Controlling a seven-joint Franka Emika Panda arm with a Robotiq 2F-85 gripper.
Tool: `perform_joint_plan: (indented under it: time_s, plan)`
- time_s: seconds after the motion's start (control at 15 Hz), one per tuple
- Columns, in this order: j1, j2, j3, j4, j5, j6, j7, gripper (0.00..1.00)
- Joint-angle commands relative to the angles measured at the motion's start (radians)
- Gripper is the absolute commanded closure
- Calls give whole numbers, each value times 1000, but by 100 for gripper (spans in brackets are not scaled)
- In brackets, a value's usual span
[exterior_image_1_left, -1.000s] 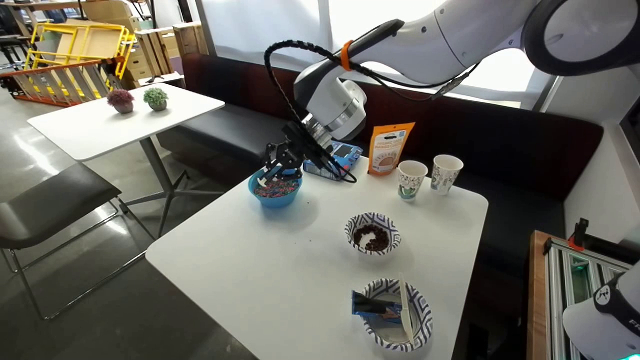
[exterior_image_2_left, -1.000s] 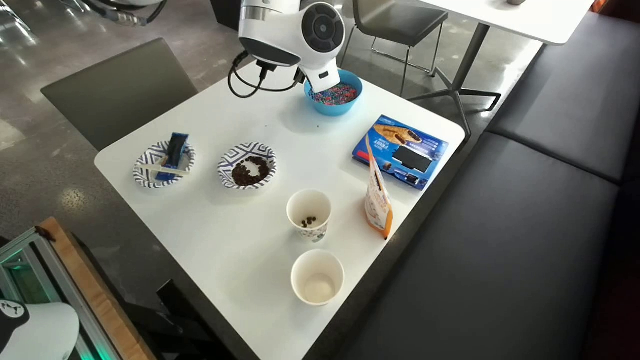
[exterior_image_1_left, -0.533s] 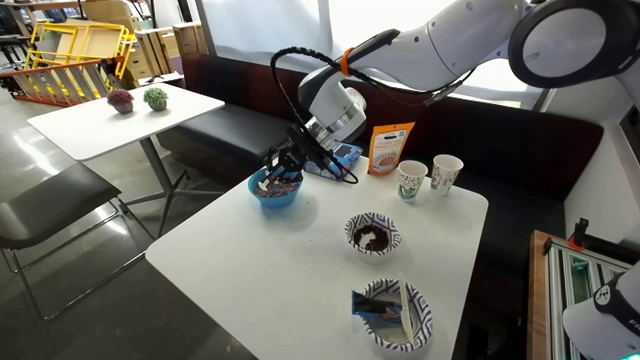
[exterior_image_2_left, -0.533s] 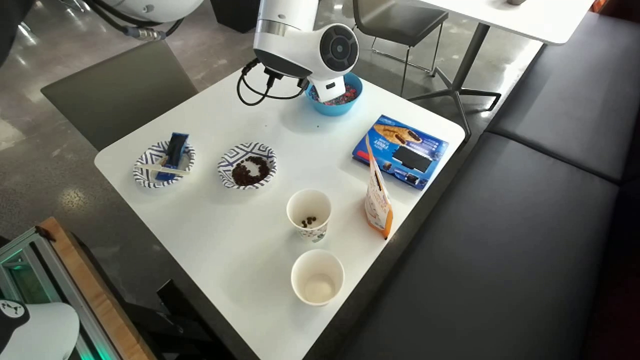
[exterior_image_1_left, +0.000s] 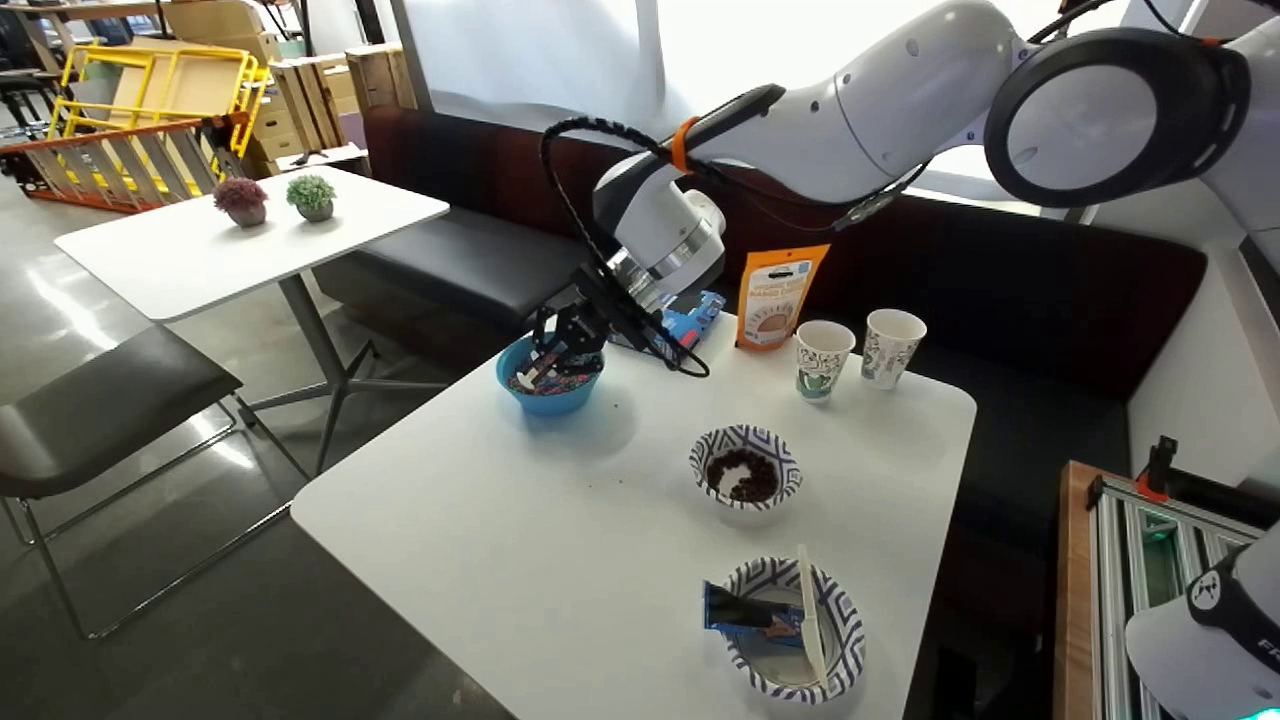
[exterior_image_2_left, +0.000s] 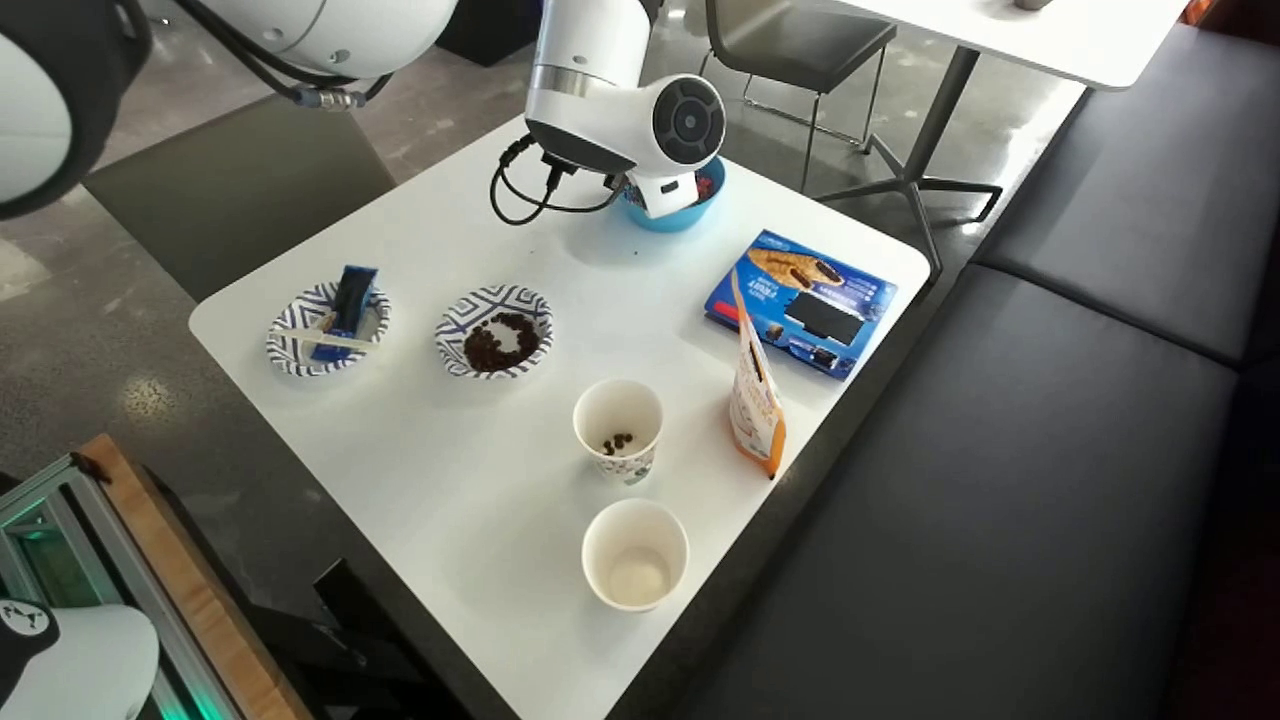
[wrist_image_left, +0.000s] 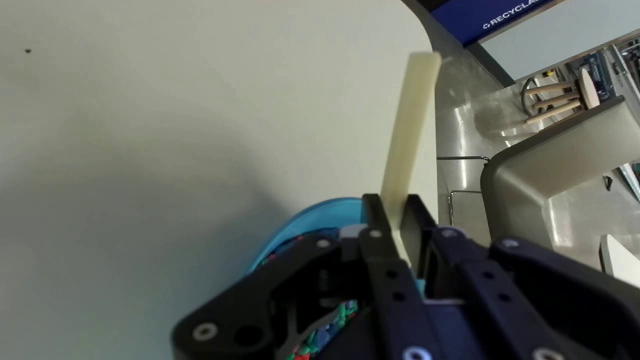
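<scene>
My gripper is shut on a pale cream, flat-handled utensil, probably plastic. Its long end sticks out past the fingertips in the wrist view. In an exterior view the utensil's white tip reaches down inside the blue bowl. Small red, blue and green pieces fill that bowl. The gripper hangs tilted over the bowl's rim, and its fingers cover part of the contents. Whether the tip touches the pieces I cannot tell.
On the white table are a patterned bowl of brown bits, another bowl with a blue packet and utensil, two paper cups, an orange pouch and a blue box. A bench borders the table.
The arm has come down, and the wrist has stayed over the blue bowl. The utensil's white tip sits lower in the bowl than before. The grip stays shut; the tableware has not moved.
</scene>
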Motion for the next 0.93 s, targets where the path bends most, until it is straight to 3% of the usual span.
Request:
perform_joint_plan:
  time_s: [0.0, 0.87]
  plan:
    - [26, 54, -32, 64, 10, -24, 9, 96]
    - [112, 53, -117, 72, -60, 53, 96, 96]
